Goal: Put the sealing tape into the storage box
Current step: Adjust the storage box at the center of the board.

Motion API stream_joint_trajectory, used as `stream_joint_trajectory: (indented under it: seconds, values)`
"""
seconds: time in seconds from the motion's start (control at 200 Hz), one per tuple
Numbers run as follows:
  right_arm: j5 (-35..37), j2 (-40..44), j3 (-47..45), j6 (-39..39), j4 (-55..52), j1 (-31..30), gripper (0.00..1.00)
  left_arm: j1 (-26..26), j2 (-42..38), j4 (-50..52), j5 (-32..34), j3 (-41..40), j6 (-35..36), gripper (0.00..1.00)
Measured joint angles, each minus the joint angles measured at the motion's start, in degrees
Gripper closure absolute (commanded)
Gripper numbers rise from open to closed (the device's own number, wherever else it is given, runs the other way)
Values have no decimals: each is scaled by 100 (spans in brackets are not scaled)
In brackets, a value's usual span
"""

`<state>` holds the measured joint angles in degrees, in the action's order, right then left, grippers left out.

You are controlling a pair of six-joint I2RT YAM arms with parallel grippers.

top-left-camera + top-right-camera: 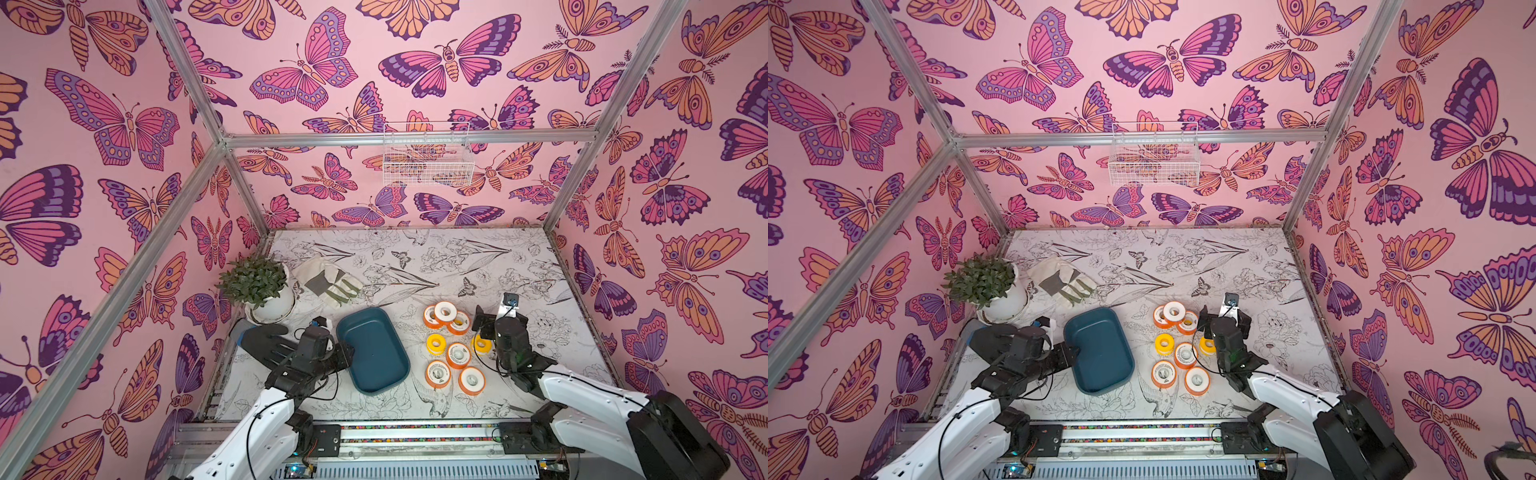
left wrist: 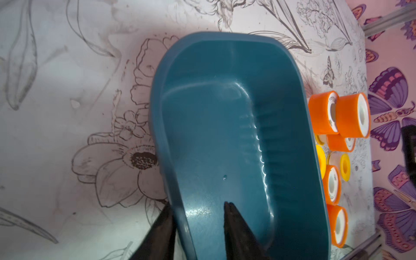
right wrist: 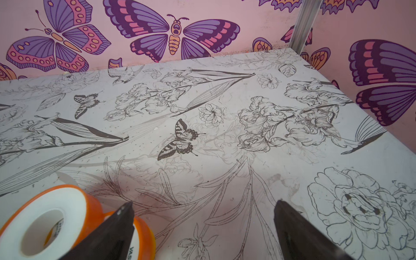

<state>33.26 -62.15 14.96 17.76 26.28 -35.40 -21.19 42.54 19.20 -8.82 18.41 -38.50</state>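
Left claw (image 2: pixel 197 203) straddles the storage box (image 2: pixel 290 126) rim

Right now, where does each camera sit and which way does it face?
Top views: high above the robot's end, looking down on table, box and tape rolls; left arm and right arm show.
Left wrist: on the left arm, looking into the box; left gripper straddles its wall.
Right wrist: on the right arm, looking low across the table to the back wall; open right gripper, beside a tape roll.
Shared: top views and left wrist both see box and rolls.
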Motion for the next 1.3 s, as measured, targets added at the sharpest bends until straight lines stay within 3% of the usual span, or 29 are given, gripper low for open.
stream_joint_trajectory:
  seconds: [0.165, 0.23, 0.821, 1.302]
  values:
    - [55, -55, 11, 7, -96, 0, 1, -236, 476, 57, 273, 363, 131, 90]
    - [81, -55, 11, 22, -105, 0, 1, -286, 750, 63, 337, 529, 271, 100]
    - [127, -111, 85, 24, -238, 0, 1, -407, 3582, -476, 197, 2218, 887, 100]
    - [144, -264, 225, 24, -361, 0, 1, -516, 3589, -662, 109, 2177, 863, 95]
